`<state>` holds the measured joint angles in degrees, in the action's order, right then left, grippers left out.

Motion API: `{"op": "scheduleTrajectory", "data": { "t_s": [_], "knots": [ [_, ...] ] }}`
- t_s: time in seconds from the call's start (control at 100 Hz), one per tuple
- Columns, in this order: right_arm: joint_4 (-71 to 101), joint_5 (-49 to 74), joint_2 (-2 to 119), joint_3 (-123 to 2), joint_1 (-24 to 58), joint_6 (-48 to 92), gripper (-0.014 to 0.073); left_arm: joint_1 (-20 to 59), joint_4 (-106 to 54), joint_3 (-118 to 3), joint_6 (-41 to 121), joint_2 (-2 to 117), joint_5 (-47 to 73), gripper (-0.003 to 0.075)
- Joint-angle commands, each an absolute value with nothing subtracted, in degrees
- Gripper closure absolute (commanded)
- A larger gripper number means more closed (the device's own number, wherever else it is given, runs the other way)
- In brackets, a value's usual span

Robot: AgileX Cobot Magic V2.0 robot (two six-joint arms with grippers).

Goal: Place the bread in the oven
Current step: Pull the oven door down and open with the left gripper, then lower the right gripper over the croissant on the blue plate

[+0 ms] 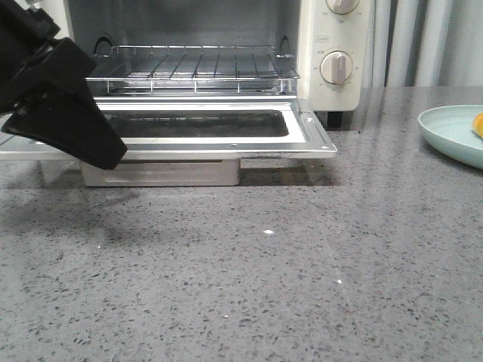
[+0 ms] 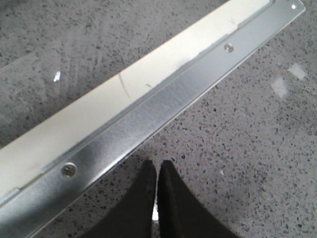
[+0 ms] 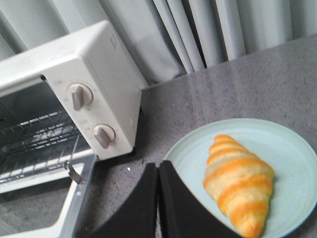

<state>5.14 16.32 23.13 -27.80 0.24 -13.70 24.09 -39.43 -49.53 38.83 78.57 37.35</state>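
With the oven (image 1: 226, 90) door already dropped open at upper left, the bread (image 3: 240, 181) still lies ungrasped on its pale green plate (image 3: 292, 148), both the left gripper (image 2: 157, 171) and right gripper (image 3: 158, 173) pressed together, empty.

Oven (image 3: 99, 74) is showing cream-white casing with matching dial knobs (image 3: 79, 95); its lowered door (image 1: 226, 139) is presenting a bright silver frame. Bread (image 3: 238, 182) is displaying golden-orange bands alternating with pale cream stripes. Plate (image 3: 292, 148) is appearing pale mint green. Countertop (image 1: 264, 279) is reading grey, speckled dark. Curtains (image 3: 198, 29) are showing light grey.
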Motion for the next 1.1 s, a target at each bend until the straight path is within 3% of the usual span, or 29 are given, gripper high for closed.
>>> {"op": "scheduleTrajectory", "data": {
  "t_s": [0.0, 0.21, 0.44, 0.51, 0.66, 0.73, 1.09],
  "knots": [
    [4.94, 12.34, 23.93, -31.55, -0.03, -13.3, 0.0641, 23.89, -40.92, -51.35, 38.49, 76.08, 37.01, 0.0741],
    [4.94, 20.26, 24.32, -38.12, -0.03, -10.68, 0.0641, 23.89, -41.14, -53.63, 38.49, 67.08, 36.91, 0.0741],
    [4.94, 46.22, 36.32, -54.93, -0.03, -4.86, 0.0631, 23.89, -42.3, -54.16, 38.4, 49.37, 36.08, 0.0742],
    [4.79, 52.0, 41.58, -59.29, -0.03, -3.26, 0.0567, 23.89, -42.41, -54.16, 37.25, 45.23, 36.08, 0.0741],
    [-0.88, 57.8, 50.96, -62.76, -0.03, -3.08, 0.0277, 23.89, -42.41, -54.16, 33.87, 38.58, 35.97, 0.0741],
    [-2.27, 58.86, 54.39, -62.64, -0.03, -3.08, 0.0209, 23.89, -42.41, -54.16, 33.46, 36.31, 36.08, 0.0741],
    [-3.87, 53.04, 69.16, -62.64, -0.03, -3.08, 0.0246, 23.89, -42.19, -54.16, 33.26, 32.75, 37.14, 0.0741]
  ]
}}
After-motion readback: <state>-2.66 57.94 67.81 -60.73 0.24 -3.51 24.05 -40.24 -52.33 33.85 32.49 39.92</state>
